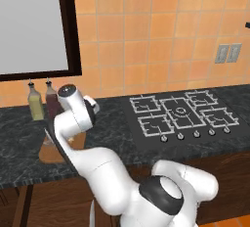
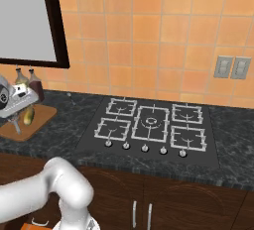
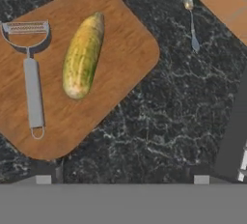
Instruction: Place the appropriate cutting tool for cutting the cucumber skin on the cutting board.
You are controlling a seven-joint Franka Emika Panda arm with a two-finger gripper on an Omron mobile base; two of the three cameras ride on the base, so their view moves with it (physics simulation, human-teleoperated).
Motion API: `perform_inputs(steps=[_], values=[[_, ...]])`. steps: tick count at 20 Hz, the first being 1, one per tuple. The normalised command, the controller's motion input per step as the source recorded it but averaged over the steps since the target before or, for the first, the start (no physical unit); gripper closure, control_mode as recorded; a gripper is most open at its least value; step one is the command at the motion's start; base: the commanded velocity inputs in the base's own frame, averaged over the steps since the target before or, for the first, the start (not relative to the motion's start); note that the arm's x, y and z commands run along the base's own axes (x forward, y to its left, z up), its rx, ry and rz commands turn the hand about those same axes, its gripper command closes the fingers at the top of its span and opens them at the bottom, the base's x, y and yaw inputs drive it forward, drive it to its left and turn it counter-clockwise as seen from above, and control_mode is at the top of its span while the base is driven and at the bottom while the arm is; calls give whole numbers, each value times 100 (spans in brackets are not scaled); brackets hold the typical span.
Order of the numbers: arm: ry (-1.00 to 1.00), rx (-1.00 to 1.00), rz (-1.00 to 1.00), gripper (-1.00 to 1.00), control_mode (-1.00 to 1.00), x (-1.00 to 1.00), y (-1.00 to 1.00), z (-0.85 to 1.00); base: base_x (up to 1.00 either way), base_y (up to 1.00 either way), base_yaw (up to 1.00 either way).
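From the left base view, the arm hid most of the cutting board at the counter's left end. From the right base view, the cucumber lay on the board, under the hand. In the hand view, the peeler rested flat on the board beside the cucumber, and the gripper stood spread wide, pinching nothing. The placing looked done; only retreat remained.
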Motion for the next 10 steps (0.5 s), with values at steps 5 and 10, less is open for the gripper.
perform_inputs(steps=[5, 10], values=[[-11, 12, 0, -100, -100, 0, -100, 21, 0, 0, 0], [-8, 12, 0, -100, -100, 0, -100, 23, 0, 0, 0]])
